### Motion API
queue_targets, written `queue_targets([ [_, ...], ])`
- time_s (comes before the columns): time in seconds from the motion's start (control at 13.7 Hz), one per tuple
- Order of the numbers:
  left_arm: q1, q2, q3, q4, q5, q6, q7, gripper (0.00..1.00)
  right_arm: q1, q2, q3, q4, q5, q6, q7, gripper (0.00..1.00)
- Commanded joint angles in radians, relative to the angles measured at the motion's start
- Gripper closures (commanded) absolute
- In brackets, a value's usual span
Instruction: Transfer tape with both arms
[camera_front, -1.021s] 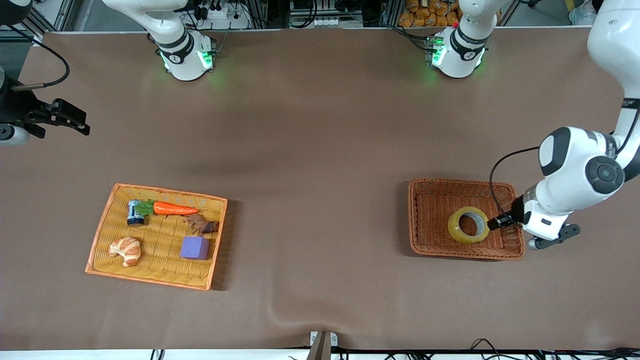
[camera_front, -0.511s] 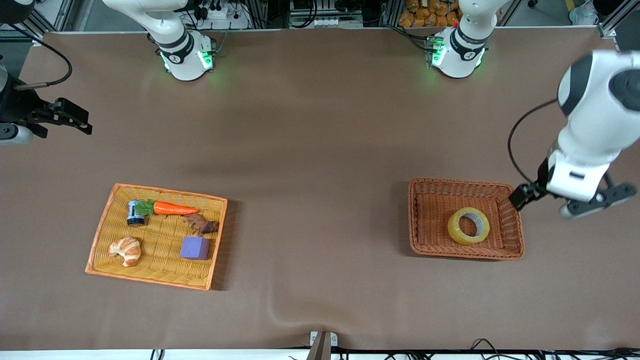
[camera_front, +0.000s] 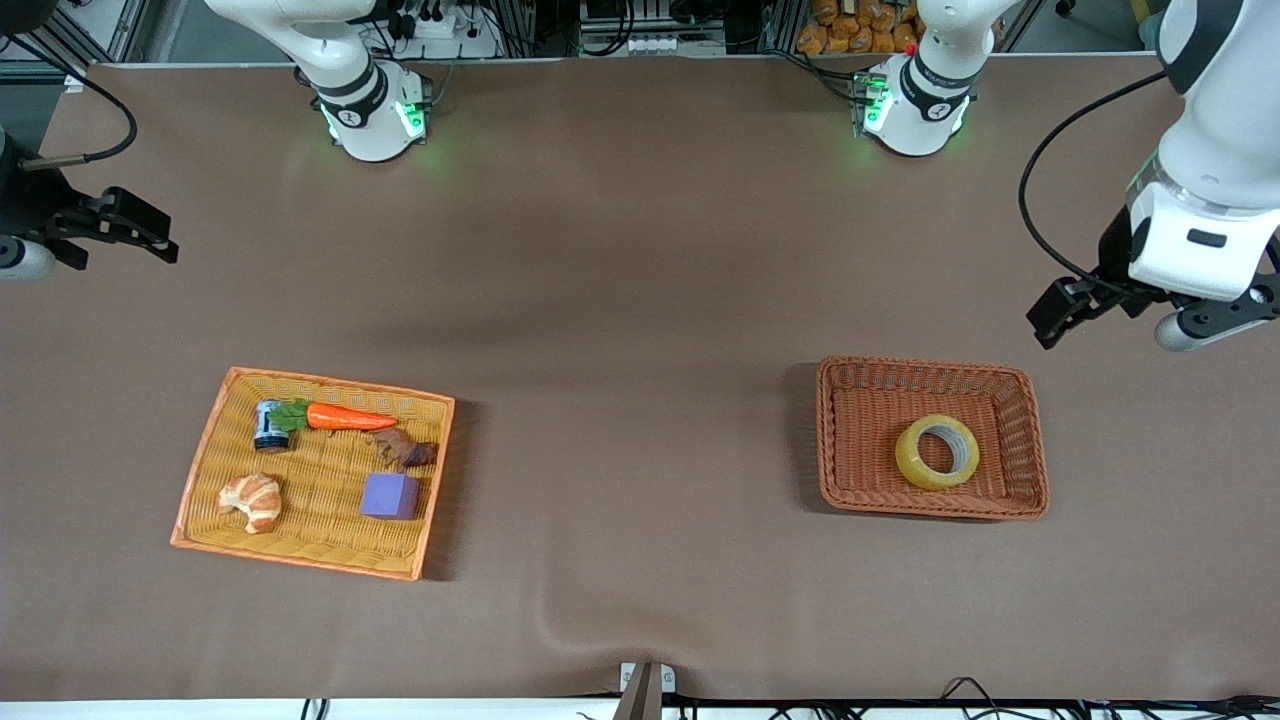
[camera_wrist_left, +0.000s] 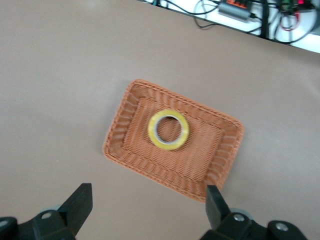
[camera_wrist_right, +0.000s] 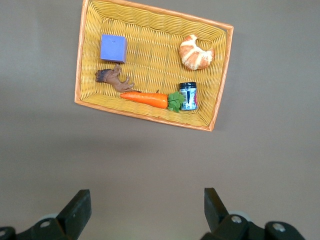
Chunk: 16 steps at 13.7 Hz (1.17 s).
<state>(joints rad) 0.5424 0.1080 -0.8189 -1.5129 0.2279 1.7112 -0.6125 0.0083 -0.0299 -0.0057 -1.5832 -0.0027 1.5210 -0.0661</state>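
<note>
The tape (camera_front: 915, 460), a yellowish ring with a grey core, lies flat in the brown wicker basket (camera_front: 860, 440) toward the left arm's end of the table. In the left wrist view the tape (camera_wrist_left: 169, 146) sits in the middle of the basket (camera_wrist_left: 135, 150). My left gripper (camera_front: 1160, 310) is open and empty, raised over bare tablecloth beside the basket; its fingertips (camera_wrist_left: 149, 200) frame bare cloth at the basket's edge. My right gripper (camera_front: 70, 240) is open and empty over bare cloth at the right arm's end, waiting; its fingertips (camera_wrist_right: 147, 205) frame bare cloth.
An orange-rimmed yellow wicker tray (camera_front: 320, 530) toward the right arm's end holds a carrot (camera_front: 345, 417), a croissant (camera_front: 252, 500), a purple cube (camera_front: 389, 495), a small can (camera_front: 268, 426) and a brown toy (camera_front: 405, 450). Brown cloth covers the table.
My left gripper has risen from beside the tape in the basket and moved toward the arms' bases. The tape stays lying in the basket. The right arm has barely moved.
</note>
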Motion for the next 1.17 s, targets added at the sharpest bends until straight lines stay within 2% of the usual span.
queue_targets([
  [0.0,-0.246,-0.068,0.262,0.033,-0.068,-0.105,0.064,0.0,-0.011,-0.019,0.004,-0.008,0.015,-0.007,-0.011,0.0],
  [0.07,-0.374,-0.097,0.426,0.03,-0.102,-0.128,0.144,0.0,-0.014,-0.018,0.003,-0.006,0.015,-0.007,-0.011,0.0],
  [0.15,-0.45,-0.112,0.543,0.023,-0.145,-0.136,0.21,0.0,-0.014,-0.018,0.003,-0.006,0.013,-0.005,-0.011,0.0],
  [0.22,-0.47,-0.123,0.599,0.019,-0.185,-0.154,0.274,0.0,-0.014,-0.018,0.003,-0.008,0.013,-0.007,-0.011,0.0],
  [0.29,-0.473,-0.126,0.619,0.013,-0.203,-0.175,0.334,0.0,-0.013,-0.018,0.003,-0.009,0.013,-0.007,-0.011,0.0],
  [0.58,-0.469,-0.182,0.62,-0.065,-0.209,-0.183,0.391,0.0,-0.007,-0.013,0.004,-0.011,0.013,-0.002,-0.011,0.0],
  [0.8,-0.47,-0.209,0.62,-0.096,-0.225,-0.196,0.517,0.0,-0.005,-0.013,0.006,-0.011,0.013,-0.001,-0.011,0.0],
  [1.09,-0.467,-0.209,0.626,-0.099,-0.245,-0.208,0.588,0.0,-0.004,-0.01,0.009,-0.009,0.013,0.004,-0.009,0.0],
])
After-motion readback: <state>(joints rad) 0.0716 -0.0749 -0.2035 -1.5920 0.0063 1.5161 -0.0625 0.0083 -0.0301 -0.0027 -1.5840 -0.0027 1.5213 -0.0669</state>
